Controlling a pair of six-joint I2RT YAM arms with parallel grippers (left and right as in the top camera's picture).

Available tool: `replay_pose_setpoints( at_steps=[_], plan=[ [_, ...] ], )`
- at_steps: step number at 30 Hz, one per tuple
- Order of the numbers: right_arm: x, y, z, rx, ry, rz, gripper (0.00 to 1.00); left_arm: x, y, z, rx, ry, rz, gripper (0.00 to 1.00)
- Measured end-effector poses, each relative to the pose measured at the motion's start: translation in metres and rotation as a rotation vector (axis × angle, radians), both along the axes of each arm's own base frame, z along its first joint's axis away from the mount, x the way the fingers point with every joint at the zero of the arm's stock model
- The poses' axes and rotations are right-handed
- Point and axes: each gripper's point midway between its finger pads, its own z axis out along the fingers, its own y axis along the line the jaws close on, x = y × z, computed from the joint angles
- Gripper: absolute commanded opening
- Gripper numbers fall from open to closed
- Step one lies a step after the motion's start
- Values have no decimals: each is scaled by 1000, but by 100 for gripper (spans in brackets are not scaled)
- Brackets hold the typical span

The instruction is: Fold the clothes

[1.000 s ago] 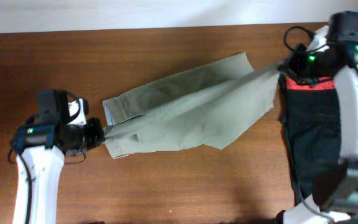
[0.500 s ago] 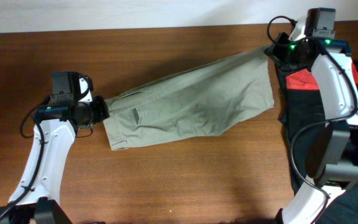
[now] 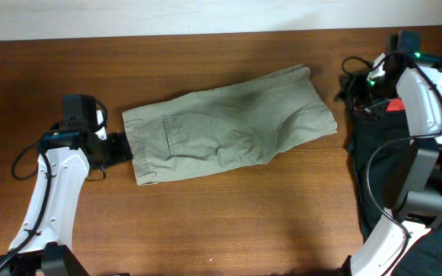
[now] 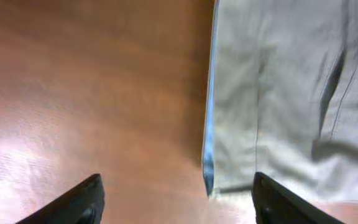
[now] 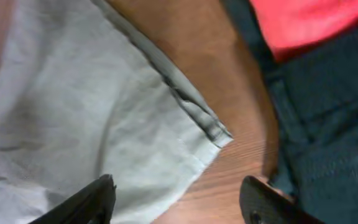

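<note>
Black fingers of the left gripper (image 4: 178,208) are standing wide apart and holding nothing. Between them, in the left wrist view, the corner of the waistband (image 4: 229,124) is showing with its pale blue inner edge. In the overhead view this gripper (image 3: 119,148) is sitting at 9 o'clock of the khaki shorts (image 3: 229,134), just beside the waistband. The right gripper (image 5: 178,205) is also spread open and empty, hanging over the hem corner of the shorts. From above it (image 3: 353,90) is lying at 3 o'clock of the shorts, close to the hem. The shorts are lying flat in the middle of the wooden table (image 3: 229,222), the waistband pointing to 9 o'clock and the legs to 2 o'clock. Black garments (image 3: 382,176) and a red-orange garment (image 3: 399,103) are lying at 3 o'clock, under the right arm.
</note>
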Motion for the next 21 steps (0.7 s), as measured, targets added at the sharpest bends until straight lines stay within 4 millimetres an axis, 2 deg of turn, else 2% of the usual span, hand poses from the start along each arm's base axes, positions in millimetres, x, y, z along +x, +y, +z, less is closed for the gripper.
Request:
replay_pose_setpoints(
  at_steps=[3, 4, 6, 8, 9, 10, 11, 12, 13, 14, 17, 18, 19, 20, 21],
  plan=[
    [-20, 14, -39, 8, 60, 50, 67, -19, -13, -25, -64, 63, -19, 56],
    [-24, 17, -51, 9, 63, 58, 63, -24, -18, -35, -95, 69, -26, 52],
    [-30, 26, -73, 28, 56, 76, 32, -30, -30, -52, -160, 74, -41, 38],
    [-30, 28, -81, 38, 39, 80, 9, -28, -34, -58, -182, 51, -47, 22],
    [-28, 28, -82, 39, 29, 81, 4, -25, -36, -61, -189, 31, -54, 19],
    [-27, 28, -82, 37, 23, 85, 4, -24, -37, -63, -194, 23, -60, 19],
    [-27, 27, -81, 38, 26, 81, 4, -23, -37, -64, -195, 15, -66, 19],
    [-28, 27, -80, 39, 30, 79, 4, -23, -38, -66, -197, 12, -73, 44],
    [-27, 25, -77, 40, 33, 75, 4, -25, -38, -67, -197, 16, -77, 53],
    [-26, 23, -72, 42, 29, 70, 4, -27, -39, -69, -197, 20, -82, 57],
    [-23, 22, -54, 37, 6, 67, 4, -31, -40, -75, -201, 22, -92, 57],
    [-21, 22, -47, 35, -9, 68, 5, -32, -41, -78, -203, 21, -92, 51],
    [-20, 21, -40, 33, -21, 68, 5, -31, -42, -80, -209, 16, -95, 19],
    [-19, 21, -36, 31, -31, 70, 5, -31, -45, -82, -226, 13, -102, 0],
    [-19, 21, -35, 31, -29, 69, 5, -32, -47, -84, -238, 19, -105, 0]
  ],
)
